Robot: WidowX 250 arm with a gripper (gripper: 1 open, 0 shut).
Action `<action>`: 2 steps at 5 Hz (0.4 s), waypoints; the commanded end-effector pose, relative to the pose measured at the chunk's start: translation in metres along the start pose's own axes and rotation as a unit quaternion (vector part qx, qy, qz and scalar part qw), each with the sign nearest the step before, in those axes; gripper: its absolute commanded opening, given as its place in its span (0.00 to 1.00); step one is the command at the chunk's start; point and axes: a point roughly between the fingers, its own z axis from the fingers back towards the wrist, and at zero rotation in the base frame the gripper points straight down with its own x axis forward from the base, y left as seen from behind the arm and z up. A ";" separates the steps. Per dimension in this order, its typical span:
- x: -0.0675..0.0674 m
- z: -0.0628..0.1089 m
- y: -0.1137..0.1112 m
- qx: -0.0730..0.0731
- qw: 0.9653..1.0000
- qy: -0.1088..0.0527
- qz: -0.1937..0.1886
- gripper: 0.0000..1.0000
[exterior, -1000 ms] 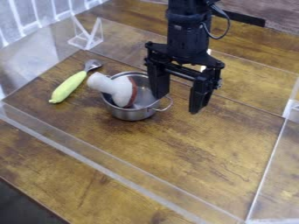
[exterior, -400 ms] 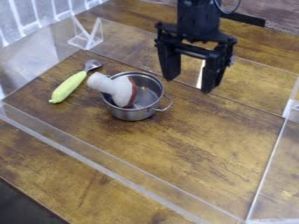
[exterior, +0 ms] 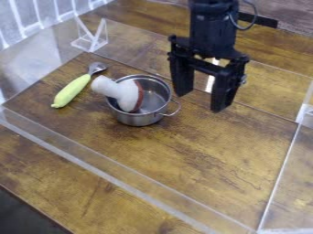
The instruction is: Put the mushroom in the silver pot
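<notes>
The silver pot stands left of centre on the wooden table, shiny with a silver inside. The mushroom lies tilted across the pot's left rim, its reddish-brown cap reaching into the pot and its white stem sticking out up and to the left. My gripper hangs open above the table just right of the pot, its two dark fingers pointing down with nothing between them.
A long yellow-green corn-like object lies left of the pot. Clear acrylic walls fence the table, with a clear stand at the back left.
The open gripper has moved right and up, away from the pot. The mushroom and pot have stayed where they were.
</notes>
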 end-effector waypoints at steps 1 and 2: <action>-0.004 0.016 0.011 0.005 1.000 -0.020 -0.020 1.00; -0.007 0.017 0.012 0.011 0.998 -0.029 0.050 1.00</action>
